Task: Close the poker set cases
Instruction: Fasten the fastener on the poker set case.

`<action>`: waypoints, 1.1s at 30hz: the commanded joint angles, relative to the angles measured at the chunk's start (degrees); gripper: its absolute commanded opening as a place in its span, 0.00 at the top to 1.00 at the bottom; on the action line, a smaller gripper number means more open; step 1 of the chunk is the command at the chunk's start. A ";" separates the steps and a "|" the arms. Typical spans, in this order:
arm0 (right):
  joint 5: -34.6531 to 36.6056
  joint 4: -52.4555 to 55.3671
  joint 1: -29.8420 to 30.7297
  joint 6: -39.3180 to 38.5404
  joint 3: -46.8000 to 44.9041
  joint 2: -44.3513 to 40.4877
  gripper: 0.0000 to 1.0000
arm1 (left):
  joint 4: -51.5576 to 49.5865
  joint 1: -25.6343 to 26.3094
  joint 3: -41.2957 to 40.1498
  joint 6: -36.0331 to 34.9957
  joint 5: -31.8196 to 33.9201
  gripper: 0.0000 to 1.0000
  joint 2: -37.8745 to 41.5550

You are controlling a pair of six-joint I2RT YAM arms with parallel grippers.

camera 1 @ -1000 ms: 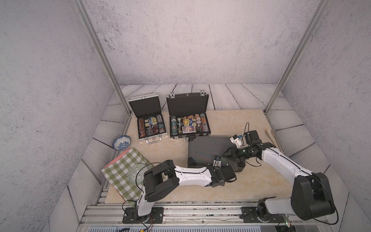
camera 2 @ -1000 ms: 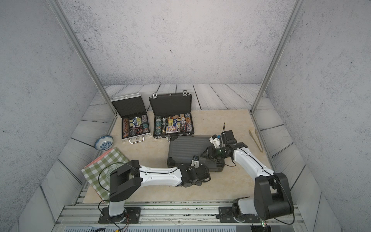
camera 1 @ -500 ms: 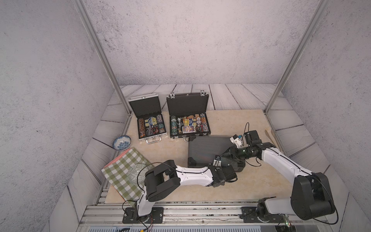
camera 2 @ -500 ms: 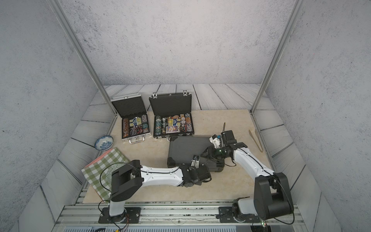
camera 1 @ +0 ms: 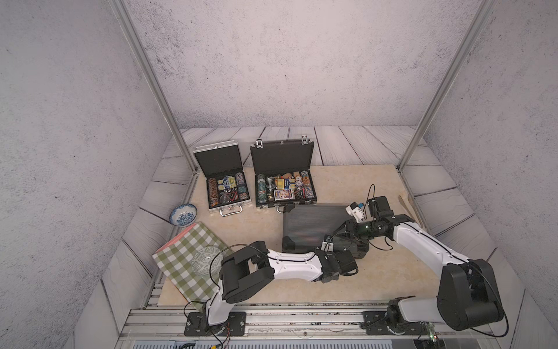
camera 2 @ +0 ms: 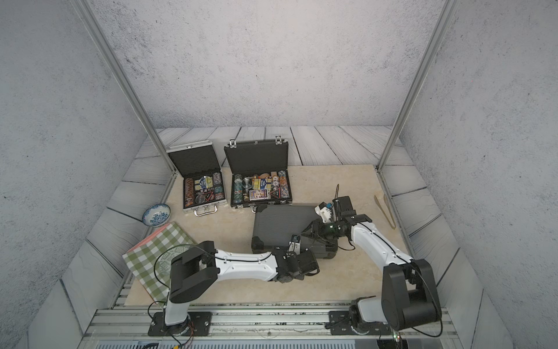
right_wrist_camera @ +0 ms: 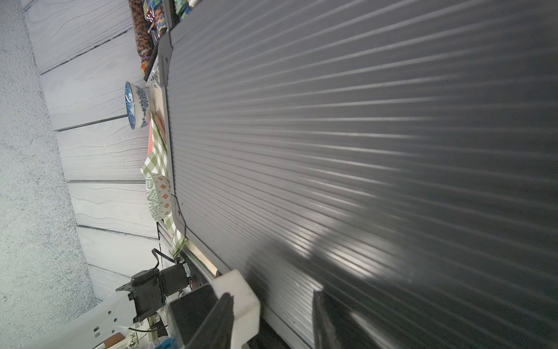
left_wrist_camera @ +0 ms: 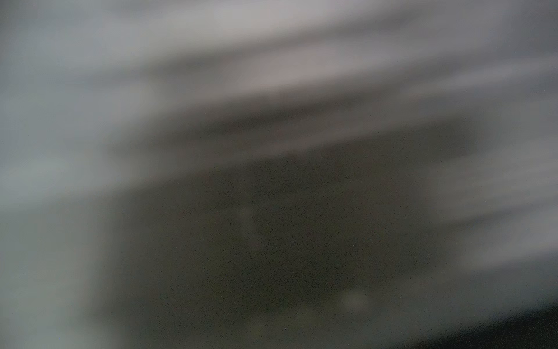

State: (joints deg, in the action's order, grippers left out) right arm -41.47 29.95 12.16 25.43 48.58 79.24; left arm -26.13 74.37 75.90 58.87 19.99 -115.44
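1. The grey case (camera 1: 311,225) lay lid-down, just in front of the open black case (camera 1: 283,181). The silver case (camera 1: 225,187) also stood open.
2. The left gripper (camera 1: 330,246) was fully closed at the grey case's front edge, with nothing seen in it. The right gripper (right_wrist_camera: 270,293) stood part open over the lid, gripping nothing visible.
3. Advice: press the lid flat near the front edge and check that the latches seat.
4. The left wrist view was wholly blurred. The latches and the left fingertips could not be made out.

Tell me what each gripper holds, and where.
Nothing visibly: left gripper shut beside the dark grey ribbed case; right gripper part open above its lid.
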 commanded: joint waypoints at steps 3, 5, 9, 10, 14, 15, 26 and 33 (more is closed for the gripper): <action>10.68 6.56 0.06 -0.65 -4.45 4.30 0.54 | -1.29 -2.03 -0.93 0.85 1.90 1.00 -4.75; 10.67 6.53 -0.03 -0.73 -4.48 4.21 0.54 | -1.56 -2.29 -0.99 1.11 2.04 1.00 -5.05; 10.62 6.35 -0.01 -0.73 -4.46 4.50 0.54 | -1.16 -2.80 -1.62 1.16 2.03 1.00 -5.32; 10.62 6.35 0.04 -0.73 -4.47 4.54 0.54 | -1.16 -2.88 -1.70 1.07 1.88 1.00 -5.25; 10.80 6.34 -0.02 -0.73 -4.46 4.69 0.54 | -0.93 -3.00 -2.84 -0.43 -0.49 1.00 -1.98; 10.80 6.35 -0.03 -0.69 -4.52 4.62 0.54 | -0.09 -2.87 -3.91 -0.99 -1.98 1.00 -0.05; 10.84 5.68 0.00 0.02 -5.16 4.00 0.54 | 1.11 -2.80 -15.19 -3.20 -11.23 1.00 18.78; 11.66 7.03 -0.03 -0.38 -4.92 3.70 0.54 | 0.92 -3.44 -14.93 -4.33 -13.00 0.94 22.94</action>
State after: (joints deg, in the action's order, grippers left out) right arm -41.82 28.45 12.14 25.45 47.94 79.20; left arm -24.08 71.37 60.84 55.81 7.81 -95.02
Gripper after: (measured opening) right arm 0.454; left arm 0.058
